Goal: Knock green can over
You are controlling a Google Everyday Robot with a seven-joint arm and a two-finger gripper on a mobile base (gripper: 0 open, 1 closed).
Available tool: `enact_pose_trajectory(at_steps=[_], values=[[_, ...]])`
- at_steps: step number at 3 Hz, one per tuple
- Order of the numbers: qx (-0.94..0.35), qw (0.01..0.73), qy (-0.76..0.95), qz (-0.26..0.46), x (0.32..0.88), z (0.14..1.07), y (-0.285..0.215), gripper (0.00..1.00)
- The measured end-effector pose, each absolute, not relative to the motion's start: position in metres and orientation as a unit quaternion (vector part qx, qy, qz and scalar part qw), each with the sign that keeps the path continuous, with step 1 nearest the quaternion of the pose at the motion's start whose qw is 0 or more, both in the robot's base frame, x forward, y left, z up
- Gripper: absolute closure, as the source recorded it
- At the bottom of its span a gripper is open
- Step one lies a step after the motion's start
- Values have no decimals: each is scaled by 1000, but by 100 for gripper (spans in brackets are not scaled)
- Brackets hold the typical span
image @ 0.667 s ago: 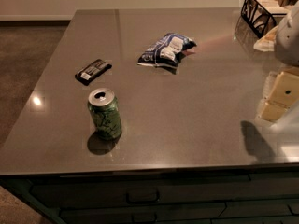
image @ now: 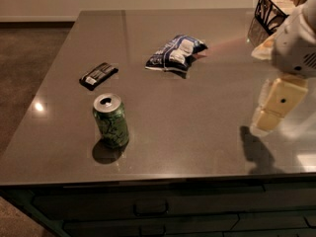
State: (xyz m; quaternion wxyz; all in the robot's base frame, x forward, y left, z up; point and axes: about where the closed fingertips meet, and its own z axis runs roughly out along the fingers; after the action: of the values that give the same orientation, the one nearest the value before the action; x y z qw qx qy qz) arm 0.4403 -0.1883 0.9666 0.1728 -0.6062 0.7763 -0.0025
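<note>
The green can stands upright on the grey table, near the front left, with its silver top and opening showing. My gripper hangs above the table's right side, cream-coloured under a white wrist. It is far to the right of the can and does not touch it. Its shadow falls on the table just below it.
A blue-white snack bag lies at the middle back. A flat black bar lies behind and left of the can. A black wire basket stands at the back right corner. Drawers run under the table's front edge.
My gripper and wrist have moved a little to the left, toward the table's middle. The can, bag and bar have not moved.
</note>
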Motion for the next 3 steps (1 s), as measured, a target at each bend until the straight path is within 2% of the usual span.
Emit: enact_pose_trajectory(at_steps=[3], values=[[-597, 282, 741, 125, 455, 941, -45, 0]])
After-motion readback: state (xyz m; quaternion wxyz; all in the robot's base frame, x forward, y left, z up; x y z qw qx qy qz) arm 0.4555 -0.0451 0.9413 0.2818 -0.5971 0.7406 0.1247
